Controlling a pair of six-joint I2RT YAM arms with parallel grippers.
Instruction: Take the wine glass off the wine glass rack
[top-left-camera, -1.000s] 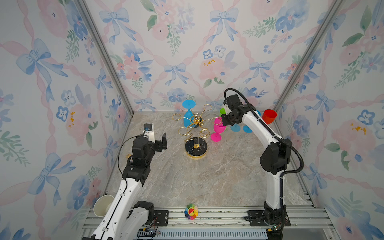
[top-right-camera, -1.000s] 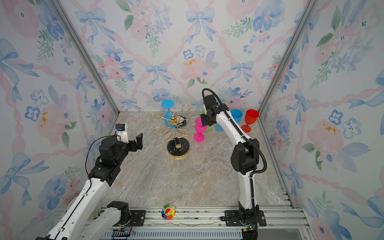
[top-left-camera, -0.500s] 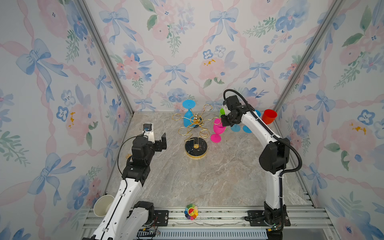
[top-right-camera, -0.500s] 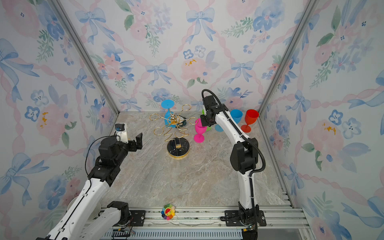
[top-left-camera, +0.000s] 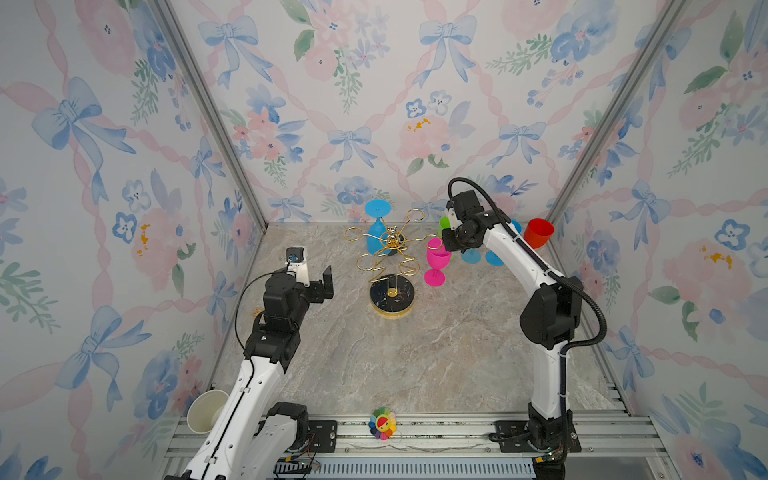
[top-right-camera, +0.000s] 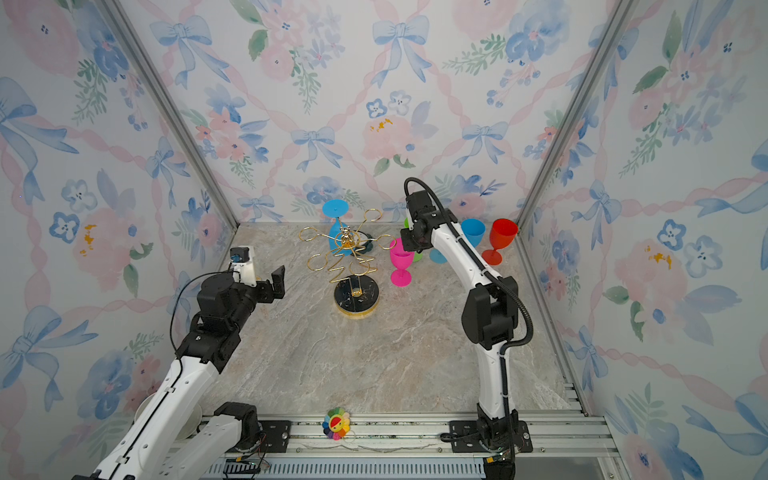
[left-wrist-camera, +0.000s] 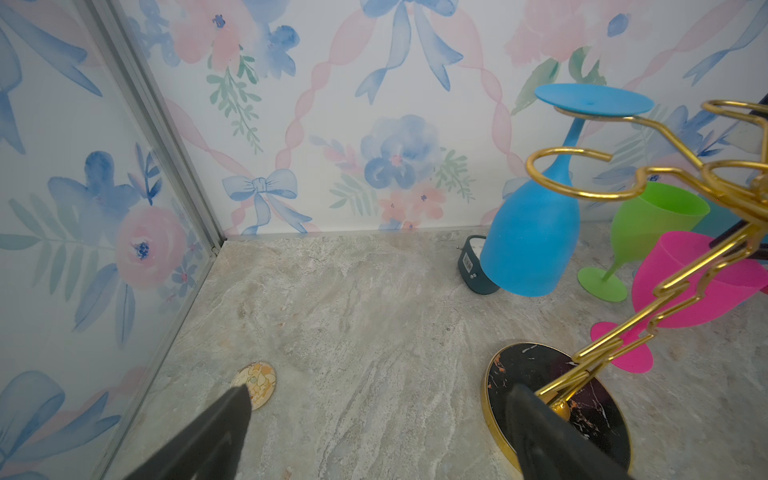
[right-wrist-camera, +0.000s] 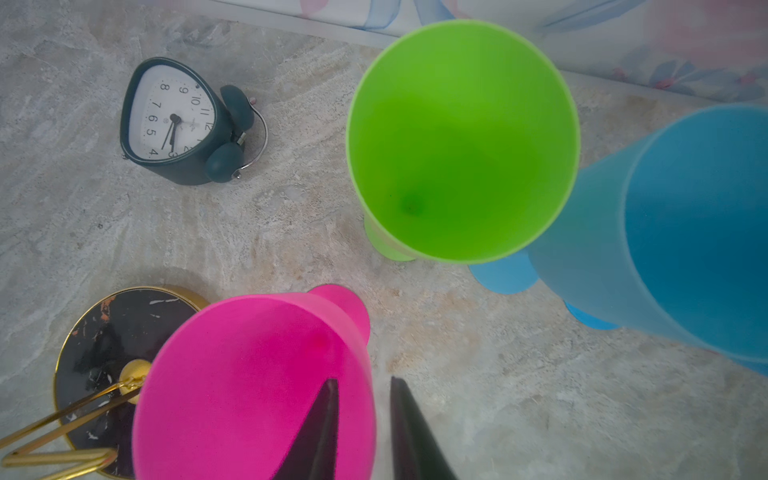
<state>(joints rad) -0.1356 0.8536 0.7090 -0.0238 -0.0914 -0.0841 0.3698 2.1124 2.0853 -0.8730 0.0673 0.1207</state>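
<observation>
Letting go of pink wine glass (top-left-camera: 437, 258), upright on table (top-left-camera: 436, 357) just right of wine glass rack (top-left-camera: 392, 296); right hand (right-wrist-camera: 362, 382) slightly parted astride its rim, left hand (left-wrist-camera: 378, 399) wide open. Calls for lifting straight up, no tipping.

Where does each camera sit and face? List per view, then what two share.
Top views: high in front, looking down at the table; left arm and right arm show.
Left wrist: left of the wine glass rack, facing the hanging blue glass; open jaws show.
Right wrist: above the pink glass, looking down; jaws straddle its rim.
Both wrists share the rack's base.
</observation>
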